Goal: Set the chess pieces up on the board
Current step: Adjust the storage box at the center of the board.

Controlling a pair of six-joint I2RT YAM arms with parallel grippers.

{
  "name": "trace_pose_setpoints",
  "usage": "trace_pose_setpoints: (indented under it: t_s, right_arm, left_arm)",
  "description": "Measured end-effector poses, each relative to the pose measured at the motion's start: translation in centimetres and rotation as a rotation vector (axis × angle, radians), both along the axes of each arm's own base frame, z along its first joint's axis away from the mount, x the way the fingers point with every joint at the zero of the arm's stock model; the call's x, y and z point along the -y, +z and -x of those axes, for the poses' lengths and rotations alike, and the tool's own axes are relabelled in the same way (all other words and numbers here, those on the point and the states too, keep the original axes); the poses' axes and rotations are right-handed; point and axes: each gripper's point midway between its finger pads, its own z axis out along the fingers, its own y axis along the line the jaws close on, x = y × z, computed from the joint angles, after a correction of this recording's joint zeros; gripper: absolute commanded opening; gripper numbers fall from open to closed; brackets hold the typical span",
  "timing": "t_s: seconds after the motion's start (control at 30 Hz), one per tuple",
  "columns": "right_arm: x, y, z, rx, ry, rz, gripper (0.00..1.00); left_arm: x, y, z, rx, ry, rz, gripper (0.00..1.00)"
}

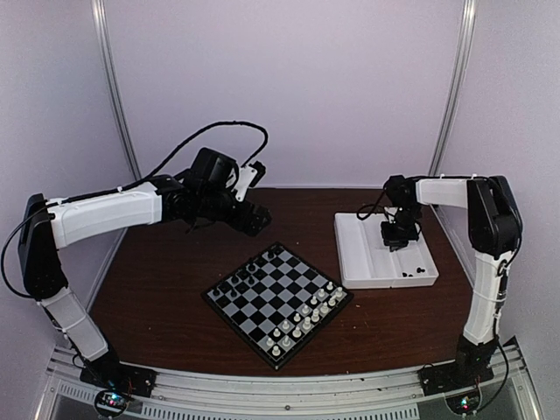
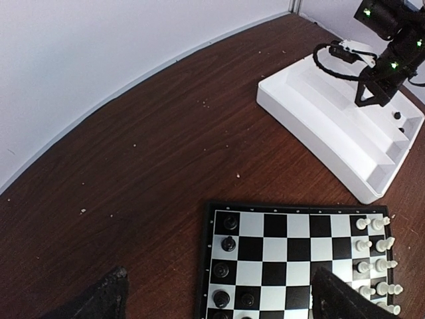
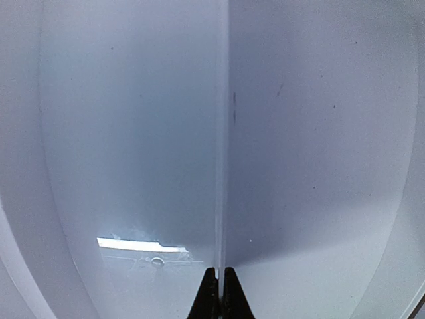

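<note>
The board (image 1: 278, 302) lies with one corner toward the arms. Black chess pieces (image 1: 236, 284) stand along its far-left edge and white chessmen (image 1: 308, 320) along its near-right edge. To the right of the board sits a white tray (image 1: 359, 262), with a few loose black pieces (image 1: 419, 270) in its near end. The right gripper (image 3: 220, 292) points down into that tray, fingers closed on its thin divider, which shows between them. The left gripper (image 2: 219, 302) hangs just beyond the board's far-left edge, jaws spread wide and empty.
</note>
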Motion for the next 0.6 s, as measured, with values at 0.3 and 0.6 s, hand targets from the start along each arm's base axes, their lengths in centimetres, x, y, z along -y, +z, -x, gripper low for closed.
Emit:
trace_pose_setpoints:
  t_s: [0.3,0.6]
  right_arm:
    - [1.4,3.2,-3.0,0.024,-0.026,0.010,0.00]
    - [2.8,3.8,-2.8,0.033,-0.052,-0.016,0.00]
  left_arm:
    - [0.5,-0.8,-0.5,-0.018,-0.002,-0.017,0.95]
    - [0.6,-1.1,-0.4,-0.026,-0.007,-0.019,0.95]
